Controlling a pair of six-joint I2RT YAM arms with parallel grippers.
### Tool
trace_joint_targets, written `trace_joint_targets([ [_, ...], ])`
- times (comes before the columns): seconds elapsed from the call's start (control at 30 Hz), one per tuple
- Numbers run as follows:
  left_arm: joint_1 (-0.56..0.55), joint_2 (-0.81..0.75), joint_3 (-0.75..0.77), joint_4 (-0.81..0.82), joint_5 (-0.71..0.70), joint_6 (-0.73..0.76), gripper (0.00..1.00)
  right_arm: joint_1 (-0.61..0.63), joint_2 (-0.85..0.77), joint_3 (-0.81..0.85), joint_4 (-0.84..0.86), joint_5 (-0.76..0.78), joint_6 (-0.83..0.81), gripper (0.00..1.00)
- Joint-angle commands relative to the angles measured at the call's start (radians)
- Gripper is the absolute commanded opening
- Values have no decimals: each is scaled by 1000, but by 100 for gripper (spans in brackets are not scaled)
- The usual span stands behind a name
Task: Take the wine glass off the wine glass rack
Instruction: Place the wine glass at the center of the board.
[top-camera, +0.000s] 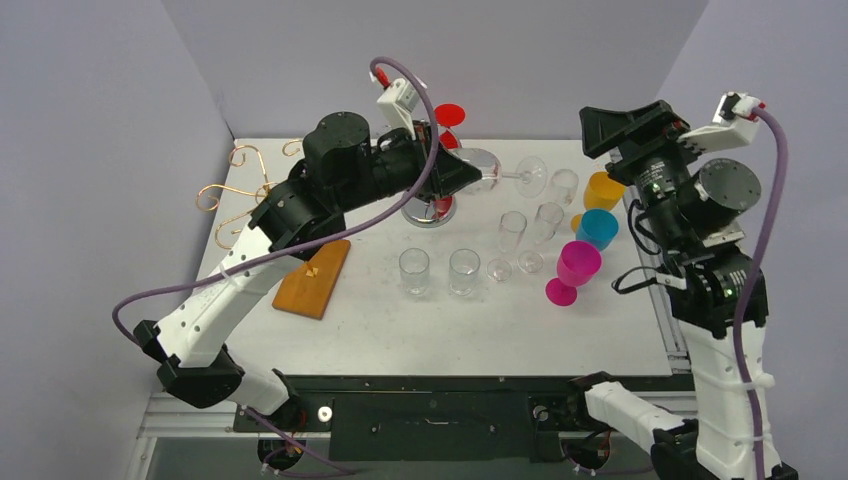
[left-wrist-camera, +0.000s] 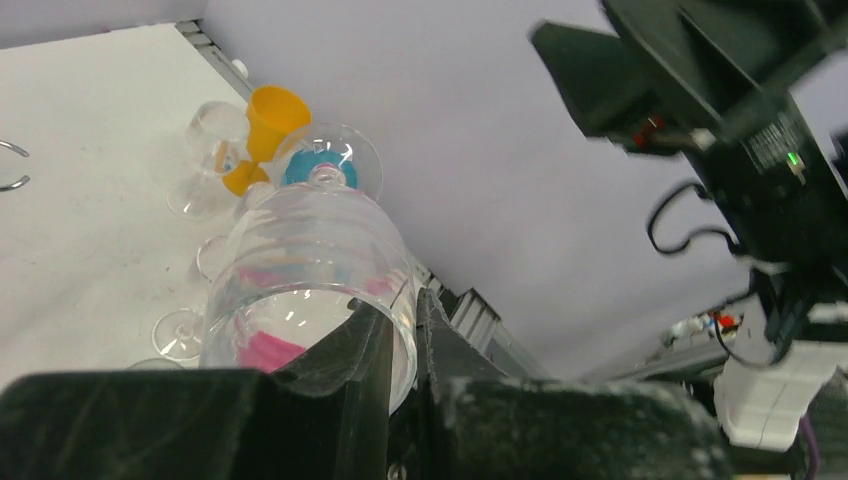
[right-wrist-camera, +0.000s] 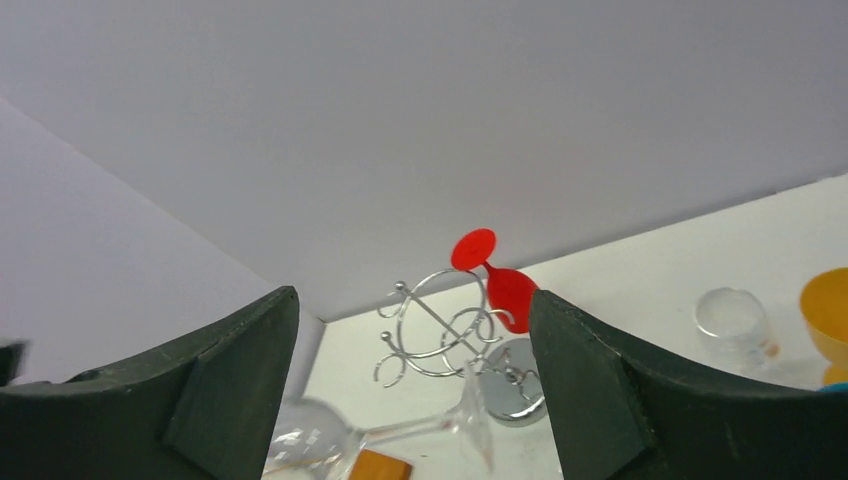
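- My left gripper: the jaws are drawn narrow and pinch the bowl wall of the clear stemmed wine glass at its rim.
- The clear stemmed wine glass: it is off the rack and held on its side in the air. In the overhead view the bowl lies at my fingers, and the stem and round foot point toward 3 o'clock.
- Silver wire wine glass rack on a round chrome base: it stands on the white table just beside the held bowl, at its 7 o'clock, partly hidden by my left arm.
- Red stemmed wine glass: it hangs bowl-down from the 12 o'clock side of the silver wire wine glass rack, foot uppermost.
- My right gripper: the jaws stand wide with nothing between them. It is raised at 3 o'clock of the held glass, apart from it, and faces the rack.
- Copper wire rack: at the table's 9 o'clock edge.
- Orange wooden board: flat on the table at 7 o'clock of the silver rack.
- Two clear tumblers: side by side at 6 o'clock of the silver rack.
- Orange goblet, blue goblet and pink goblet: in a line along the table's 3 o'clock side.
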Motion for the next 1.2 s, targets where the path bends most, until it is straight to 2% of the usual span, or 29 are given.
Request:
trace_joint_targets([
  [0.0, -86, -26, 130, -228, -38, 169, 0, -105, 102, 29, -142, -144, -36, 81],
  [0.23, -193, -34, 126, -495, -134, 250, 0, -177, 146, 5, -133, -279, 14, 83],
  [0.5, -243, -93, -75, -669, -269, 226, 0, -172, 229, 23, -102, -313, 53, 85],
  [0.73, -253, -74, -239, -686, -338, 213, 0, -137, 363, 76, -29, -354, 84, 86],
  [1.17, -214, 16, -403, -603, -301, 232, 0, -112, 574, 153, 115, -397, 137, 85],
])
